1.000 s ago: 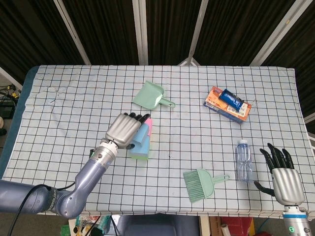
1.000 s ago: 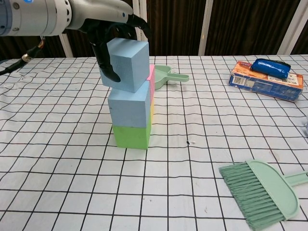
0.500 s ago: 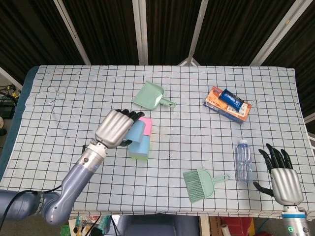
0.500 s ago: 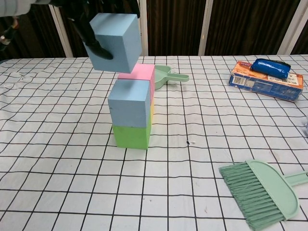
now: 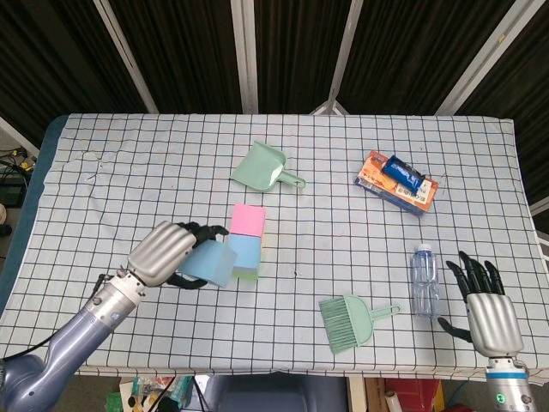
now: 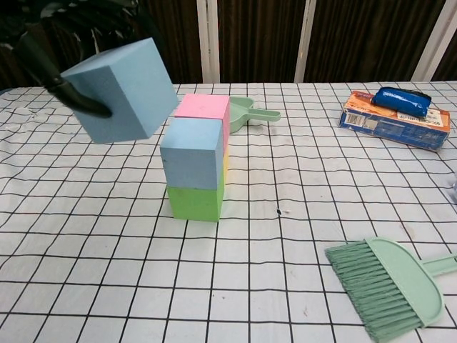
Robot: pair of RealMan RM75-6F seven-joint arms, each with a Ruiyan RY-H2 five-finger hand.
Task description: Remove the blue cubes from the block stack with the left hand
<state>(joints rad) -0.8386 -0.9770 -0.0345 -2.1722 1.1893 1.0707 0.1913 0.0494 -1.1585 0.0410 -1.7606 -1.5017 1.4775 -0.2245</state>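
Note:
My left hand (image 5: 163,253) grips a blue cube (image 5: 210,263) and holds it in the air to the left of the block stack; in the chest view the lifted blue cube (image 6: 120,88) hangs tilted, with dark fingers (image 6: 78,100) on its left side. The stack keeps a second blue cube (image 6: 191,152) on a green block (image 6: 196,203), with a pink block (image 6: 206,108) on a yellow one behind. In the head view the pink block (image 5: 247,220) and the stacked blue cube (image 5: 245,252) show from above. My right hand (image 5: 485,302) rests open near the front right edge.
A green dustpan (image 5: 264,167) lies behind the stack. A green hand brush (image 5: 350,320) lies at the front, a clear bottle (image 5: 424,281) beside my right hand, and an orange box (image 5: 396,183) with a blue object on it at the back right.
My left hand has lifted the top blue cube off the stack and carried it left and toward the front. The pink block behind is now uncovered. My right hand barely moved.

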